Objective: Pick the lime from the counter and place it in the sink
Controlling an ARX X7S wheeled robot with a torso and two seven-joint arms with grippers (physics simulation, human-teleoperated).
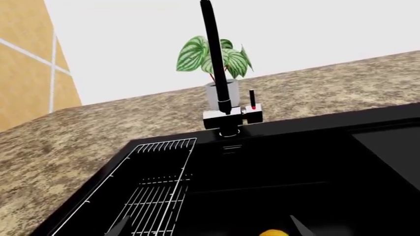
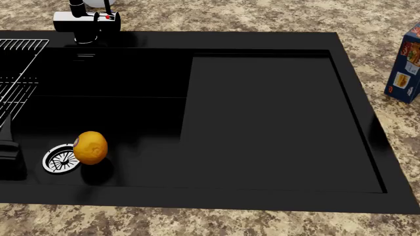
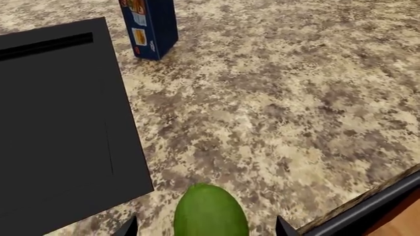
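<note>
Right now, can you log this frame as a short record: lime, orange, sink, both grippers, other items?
lime: on the counter beside the sink's edge, between the right gripper fingertips, not lifted
orange: in the sink basin, by the drain
left gripper: over the basin, open, empty
right gripper: open around the lime
other: rack, faucet, plant, blue box

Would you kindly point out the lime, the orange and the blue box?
lime (image 3: 210,211): right wrist view, upper skin.
orange (image 2: 90,147): head view, middle.
blue box (image 3: 149,24): right wrist view, front face.
</note>
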